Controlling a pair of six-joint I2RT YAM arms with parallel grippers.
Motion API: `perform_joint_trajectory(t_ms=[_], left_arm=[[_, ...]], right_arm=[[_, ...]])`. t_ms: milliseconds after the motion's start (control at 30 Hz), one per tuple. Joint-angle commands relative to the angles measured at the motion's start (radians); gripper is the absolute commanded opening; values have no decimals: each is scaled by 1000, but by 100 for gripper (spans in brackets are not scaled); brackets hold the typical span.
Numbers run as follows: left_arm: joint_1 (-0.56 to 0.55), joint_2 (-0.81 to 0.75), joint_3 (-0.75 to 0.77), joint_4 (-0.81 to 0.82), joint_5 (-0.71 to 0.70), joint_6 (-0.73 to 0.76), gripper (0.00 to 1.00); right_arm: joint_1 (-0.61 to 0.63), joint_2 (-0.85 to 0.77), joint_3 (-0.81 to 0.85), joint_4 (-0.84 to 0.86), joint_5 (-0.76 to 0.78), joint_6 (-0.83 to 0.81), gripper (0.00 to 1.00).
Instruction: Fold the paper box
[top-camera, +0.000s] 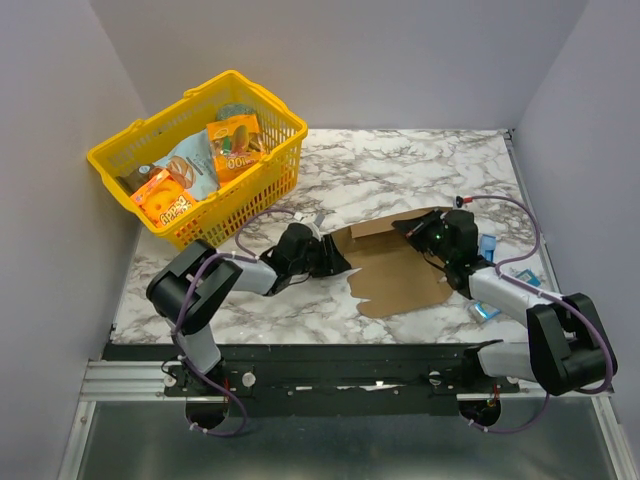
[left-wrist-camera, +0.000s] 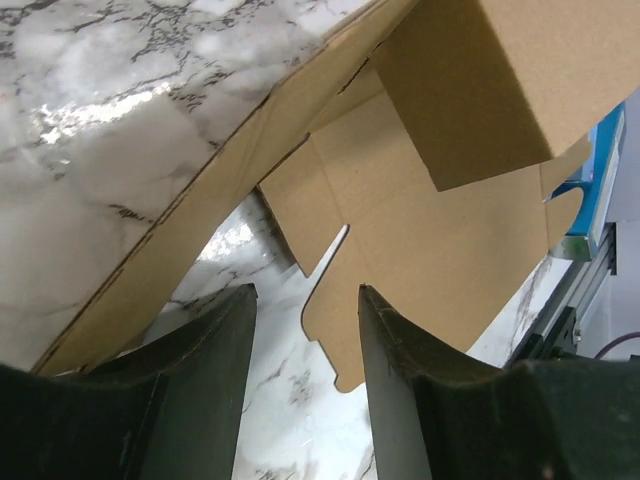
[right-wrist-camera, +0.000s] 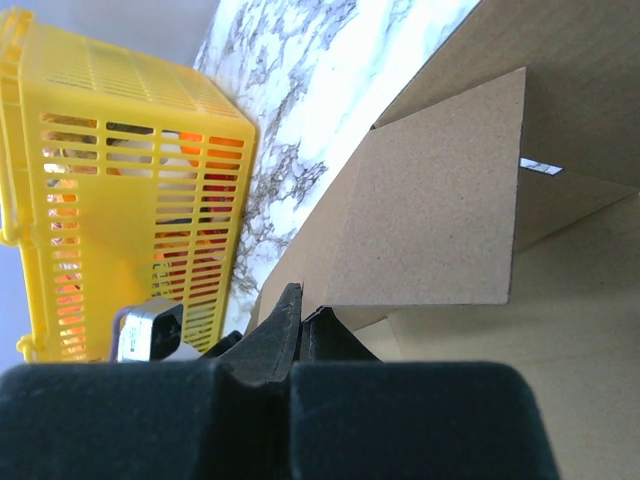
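My brown paper box lies half flat near the bench front edge. My left gripper stands apart, holding nothing; my right gripper is closed.

This is a robot lab booth. Plain grey walls box in a marble-patterned desk, with two robot arms bolted to a metal rail.
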Motion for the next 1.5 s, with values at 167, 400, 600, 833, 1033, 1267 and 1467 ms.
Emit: perform_joint_trajectory(t_ms=[167,400,600,833,1033,1267,1467], left_arm=[[-16,85,75,85,53,-21,53],[-41,122,106,142,71,-41,51],[-67,118,127,145,53,-36,49],[-82,91,115,118,-10,-30,50],[-95,0,80,25,-126,45,63],[-139,-129,58,-71,-208,137,68],[-156,-91,99,-133,-222,123,68]], right_arm=[[-1,-10,-27,-43,45,-29,0],[-1,-3,-35,-35,42,-26,0],[-2,-19,-44,-38,56,-25,0],[-1,-32,-50,-43,65,-23,0],[-1,-45,-50,-51,73,-25,0],[-1,-55,-46,-58,76,-31,0],[-1,-59,-50,-60,76,-26,0]])
